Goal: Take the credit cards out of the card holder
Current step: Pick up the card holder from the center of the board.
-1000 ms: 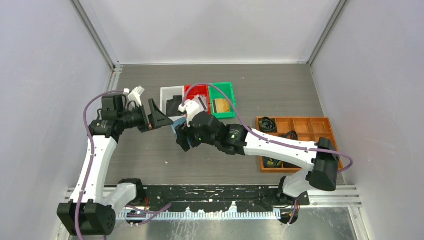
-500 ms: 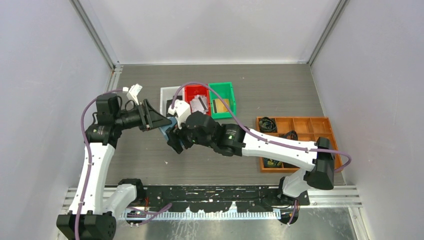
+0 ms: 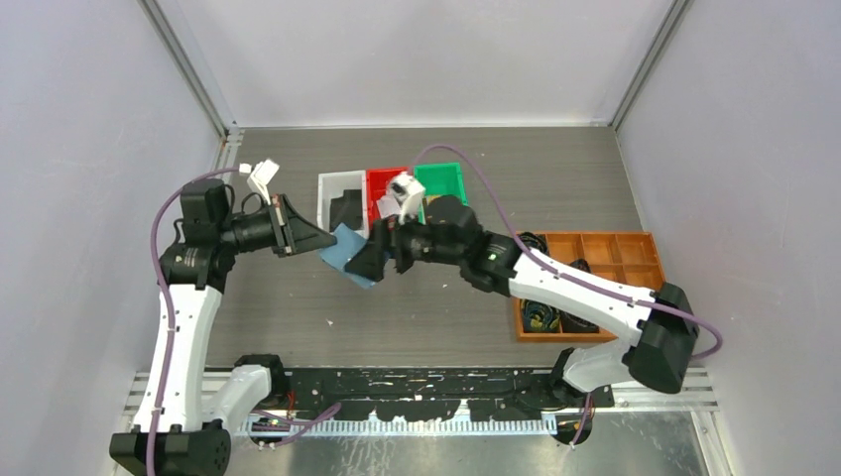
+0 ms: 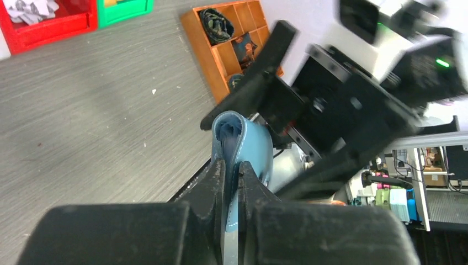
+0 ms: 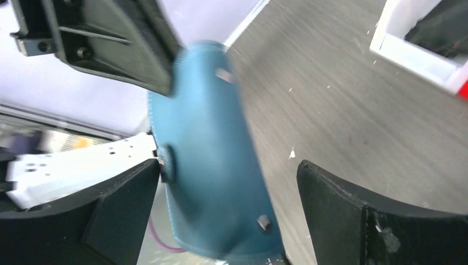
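Note:
The blue card holder (image 3: 347, 256) hangs folded above the table between the two arms. My left gripper (image 3: 319, 239) is shut on its edge; in the left wrist view the fingertips (image 4: 221, 171) pinch the blue card holder (image 4: 245, 138) tightly. My right gripper (image 3: 375, 260) is open, and in its wrist view the card holder (image 5: 212, 165) sits between the wide-apart fingers (image 5: 129, 204) without being squeezed. A black credit card (image 3: 347, 210) lies in the white bin (image 3: 325, 198). Silver-grey cards (image 4: 30, 8) lie in the red bin (image 4: 49, 25).
The white bin, a red bin (image 3: 381, 184) and a green bin (image 3: 442, 179) stand in a row behind the grippers, with the right wrist partly over them. An orange compartment tray (image 3: 605, 248) with coiled black cables sits at the right.
My left gripper has closed on the card holder. My right gripper has opened, let go of it and risen a little, staying beside it.

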`<state>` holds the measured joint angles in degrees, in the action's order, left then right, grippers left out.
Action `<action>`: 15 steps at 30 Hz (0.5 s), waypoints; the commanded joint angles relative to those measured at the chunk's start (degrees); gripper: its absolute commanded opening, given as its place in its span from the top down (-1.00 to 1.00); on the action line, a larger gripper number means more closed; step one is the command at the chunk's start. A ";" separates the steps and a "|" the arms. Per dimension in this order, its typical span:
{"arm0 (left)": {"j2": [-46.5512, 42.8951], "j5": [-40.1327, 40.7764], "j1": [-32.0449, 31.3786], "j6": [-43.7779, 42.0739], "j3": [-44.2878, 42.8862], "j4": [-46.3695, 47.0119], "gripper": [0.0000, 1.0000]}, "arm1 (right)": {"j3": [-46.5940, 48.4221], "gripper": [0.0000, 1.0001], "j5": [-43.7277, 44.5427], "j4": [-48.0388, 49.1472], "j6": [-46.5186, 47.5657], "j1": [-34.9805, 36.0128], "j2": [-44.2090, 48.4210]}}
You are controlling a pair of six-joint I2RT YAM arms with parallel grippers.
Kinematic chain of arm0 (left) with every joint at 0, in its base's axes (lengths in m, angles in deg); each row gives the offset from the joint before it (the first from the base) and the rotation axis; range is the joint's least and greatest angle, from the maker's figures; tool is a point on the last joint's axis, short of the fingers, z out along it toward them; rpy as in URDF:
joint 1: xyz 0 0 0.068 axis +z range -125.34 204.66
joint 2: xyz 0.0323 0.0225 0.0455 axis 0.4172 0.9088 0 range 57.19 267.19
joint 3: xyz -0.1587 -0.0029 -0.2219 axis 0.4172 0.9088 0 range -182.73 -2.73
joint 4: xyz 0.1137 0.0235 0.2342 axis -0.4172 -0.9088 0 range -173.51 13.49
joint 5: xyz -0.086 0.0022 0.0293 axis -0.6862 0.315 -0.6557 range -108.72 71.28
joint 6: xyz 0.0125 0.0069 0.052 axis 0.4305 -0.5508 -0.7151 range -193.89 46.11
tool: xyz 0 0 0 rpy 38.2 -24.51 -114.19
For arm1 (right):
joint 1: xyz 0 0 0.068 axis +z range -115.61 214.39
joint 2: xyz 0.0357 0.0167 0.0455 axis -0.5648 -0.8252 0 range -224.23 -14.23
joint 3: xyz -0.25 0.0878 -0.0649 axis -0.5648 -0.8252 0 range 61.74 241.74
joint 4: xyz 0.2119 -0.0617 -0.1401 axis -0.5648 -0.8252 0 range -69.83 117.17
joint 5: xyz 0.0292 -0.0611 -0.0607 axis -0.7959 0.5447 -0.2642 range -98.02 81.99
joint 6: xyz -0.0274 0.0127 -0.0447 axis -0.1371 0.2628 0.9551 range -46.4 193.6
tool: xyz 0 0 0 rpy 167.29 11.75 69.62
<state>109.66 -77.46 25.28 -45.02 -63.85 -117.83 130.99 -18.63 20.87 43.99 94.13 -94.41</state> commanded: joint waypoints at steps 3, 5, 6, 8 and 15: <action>-1.84 -4.26 -0.10 2.50 -5.41 4.09 1.00 | -14.03 -0.99 -21.28 27.56 -23.20 -5.30 8.85; -2.06 -3.75 -0.10 3.54 -5.74 4.96 1.00 | -15.20 -0.98 -23.31 31.37 -26.52 -5.34 9.01; -2.36 -3.50 -0.10 4.12 -5.72 5.39 1.00 | -16.00 -0.95 -23.94 33.66 -28.32 -5.34 8.97; -2.81 -2.99 -0.10 5.28 -5.17 6.24 1.00 | -17.78 -0.88 -23.63 39.10 -31.67 -5.47 8.67; -3.89 -1.19 -0.10 7.23 -3.22 9.03 1.00 | -16.32 -0.92 -20.79 33.49 -29.89 -5.78 6.63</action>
<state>106.89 -78.27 25.15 -40.11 -66.56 -114.27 112.63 -39.33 53.76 14.07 88.65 -87.88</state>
